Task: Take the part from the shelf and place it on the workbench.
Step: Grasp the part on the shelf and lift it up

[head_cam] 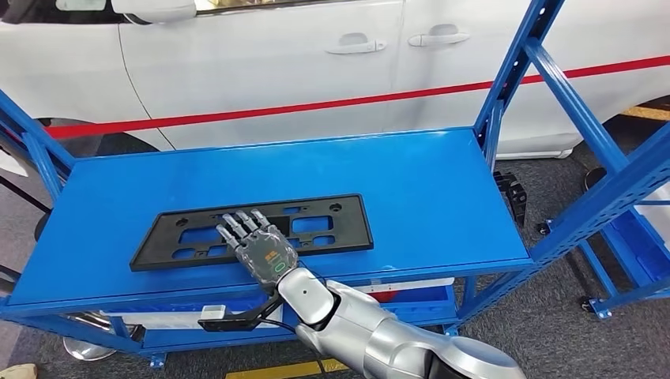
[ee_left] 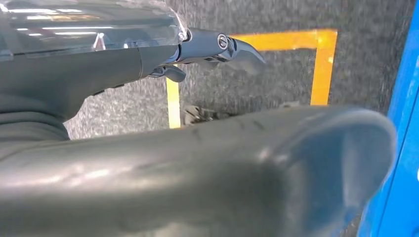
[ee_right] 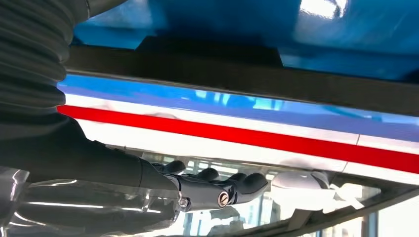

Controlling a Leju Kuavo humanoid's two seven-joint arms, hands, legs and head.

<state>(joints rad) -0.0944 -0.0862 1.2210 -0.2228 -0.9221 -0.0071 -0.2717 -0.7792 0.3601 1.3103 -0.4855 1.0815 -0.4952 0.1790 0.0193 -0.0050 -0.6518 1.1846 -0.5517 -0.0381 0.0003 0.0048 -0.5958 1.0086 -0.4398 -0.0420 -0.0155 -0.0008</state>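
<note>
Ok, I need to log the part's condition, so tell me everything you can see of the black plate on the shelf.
The plate is a flat, long black rectangle, plastic by its look, with rectangular cutouts and small holes. It lies flat on the blue shelf, toward the front edge, slightly skewed. The right hand rests over its near middle, fingers extended across it. No damage is visible.

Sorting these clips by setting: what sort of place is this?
Likely a car workshop or assembly area: a white car behind a blue metal shelf, a black plastic part on it, yellow floor marking.
</note>
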